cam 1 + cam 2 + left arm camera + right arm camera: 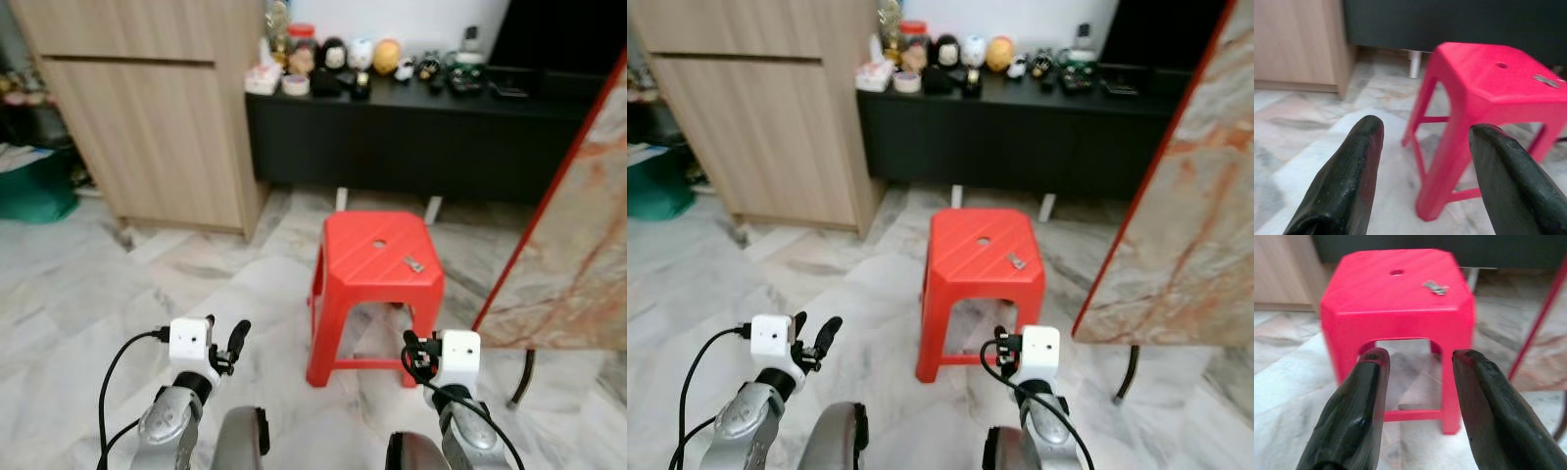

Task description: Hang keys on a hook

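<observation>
I am holding both my left gripper and right gripper spread and empty, risking nudging the flat keys off the slick red stool when reaching.

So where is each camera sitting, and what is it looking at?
Left eye view: on the head, looking forward and down at the red stool with the keys on it; both arms show, left gripper and right gripper open.
Right eye view: beside it on the head, same scene.
Left wrist view: on the left wrist, looking along its fingers at the stool.
Right wrist view: on the right wrist, looking along its fingers at the stool.
All four share the stool and keys.
</observation>
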Tool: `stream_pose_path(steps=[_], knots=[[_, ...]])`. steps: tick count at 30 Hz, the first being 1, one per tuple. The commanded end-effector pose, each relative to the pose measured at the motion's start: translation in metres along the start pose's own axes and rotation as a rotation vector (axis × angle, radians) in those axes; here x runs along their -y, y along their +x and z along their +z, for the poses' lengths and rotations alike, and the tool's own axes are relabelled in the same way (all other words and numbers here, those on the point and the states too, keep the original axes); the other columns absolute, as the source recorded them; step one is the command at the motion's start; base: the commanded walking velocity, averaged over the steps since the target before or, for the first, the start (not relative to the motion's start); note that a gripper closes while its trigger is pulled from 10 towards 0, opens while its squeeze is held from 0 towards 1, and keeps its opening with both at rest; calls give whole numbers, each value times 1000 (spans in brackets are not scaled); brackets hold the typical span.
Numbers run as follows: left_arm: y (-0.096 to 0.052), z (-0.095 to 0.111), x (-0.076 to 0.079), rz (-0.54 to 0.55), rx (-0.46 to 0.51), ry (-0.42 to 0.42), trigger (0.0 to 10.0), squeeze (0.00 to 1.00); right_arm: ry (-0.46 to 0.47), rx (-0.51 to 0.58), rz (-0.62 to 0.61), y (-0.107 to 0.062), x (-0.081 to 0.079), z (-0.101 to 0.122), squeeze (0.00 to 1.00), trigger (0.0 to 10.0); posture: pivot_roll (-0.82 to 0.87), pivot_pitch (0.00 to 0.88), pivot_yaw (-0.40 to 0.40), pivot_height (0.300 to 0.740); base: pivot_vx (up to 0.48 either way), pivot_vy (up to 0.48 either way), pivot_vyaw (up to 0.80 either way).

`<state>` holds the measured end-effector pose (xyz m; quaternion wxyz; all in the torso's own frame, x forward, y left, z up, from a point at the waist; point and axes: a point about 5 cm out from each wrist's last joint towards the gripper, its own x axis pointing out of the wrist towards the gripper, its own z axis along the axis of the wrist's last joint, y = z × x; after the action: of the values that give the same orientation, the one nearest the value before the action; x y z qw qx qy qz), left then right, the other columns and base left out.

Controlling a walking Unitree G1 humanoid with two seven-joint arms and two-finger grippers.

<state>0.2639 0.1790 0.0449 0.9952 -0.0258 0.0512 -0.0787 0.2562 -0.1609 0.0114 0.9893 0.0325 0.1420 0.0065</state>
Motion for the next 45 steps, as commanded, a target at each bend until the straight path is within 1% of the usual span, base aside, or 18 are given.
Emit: stream_pose_path(steps=[1,11,16,22,24,29,34,35,45], knots=[[3,5,2,-13,19,1,10000,0,-1,10,-1,2,1,2,0,10000,28,0,-57,599,270,0,0],[3,6,3,-21,19,3,10000,0,3,11,-6,4,1,2,0,10000,29,0,-54,599,279,0,0],[4,7,5,-26,22,3,10000,0,-12,11,2,5,0,2,0,10000,29,0,-54,599,286,0,0],[5,7,5,-23,23,3,10000,0,-8,13,14,7,-2,2,0,10000,32,0,-57,599,286,0,496],[5,7,5,-23,23,1,10000,0,10,11,9,7,-2,2,0,10000,32,0,-58,599,287,0,0],[5,8,5,-23,24,0,10000,0,-6,13,21,8,-2,2,0,10000,32,0,-58,599,289,0,0],[6,8,6,-22,26,0,10000,0,-3,20,23,10,-2,4,0,10000,31,0,-60,599,286,0,779],[6,8,6,-21,26,0,10000,0,10,17,18,10,-1,3,0,10000,31,0,-60,599,285,0,0],[6,7,5,-20,26,1,10000,0,15,13,-11,13,4,4,0,10000,32,0,-59,599,287,0,0]])
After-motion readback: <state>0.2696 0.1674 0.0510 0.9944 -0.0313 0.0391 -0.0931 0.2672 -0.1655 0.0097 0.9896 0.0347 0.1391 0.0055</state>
